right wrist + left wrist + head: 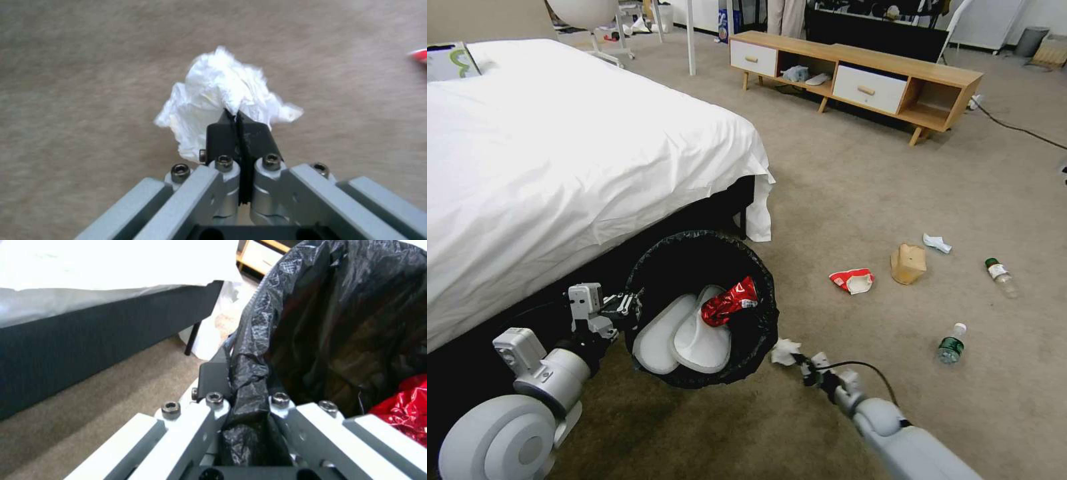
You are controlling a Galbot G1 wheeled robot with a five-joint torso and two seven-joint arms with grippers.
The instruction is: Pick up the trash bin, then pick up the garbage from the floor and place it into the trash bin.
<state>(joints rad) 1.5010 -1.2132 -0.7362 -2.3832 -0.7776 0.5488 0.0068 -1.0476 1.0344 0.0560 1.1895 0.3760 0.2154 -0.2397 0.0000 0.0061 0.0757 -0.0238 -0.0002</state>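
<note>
Head view: my left end effector (627,305) clamps the bin (702,308) rim beside the bed (560,153); my right end effector (800,363) pinches a tissue (785,351) just beside the bin.

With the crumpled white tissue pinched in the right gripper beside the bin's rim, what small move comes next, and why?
Probably carry the crumpled white tissue over the black-lined trash bin, which the left gripper holds by its rim. The right gripper grips the tissue just outside the opening.

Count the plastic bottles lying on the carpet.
2. One bottle lies nearest the right arm; the other bottle lies farther right, beyond the brown paper bag.
</note>
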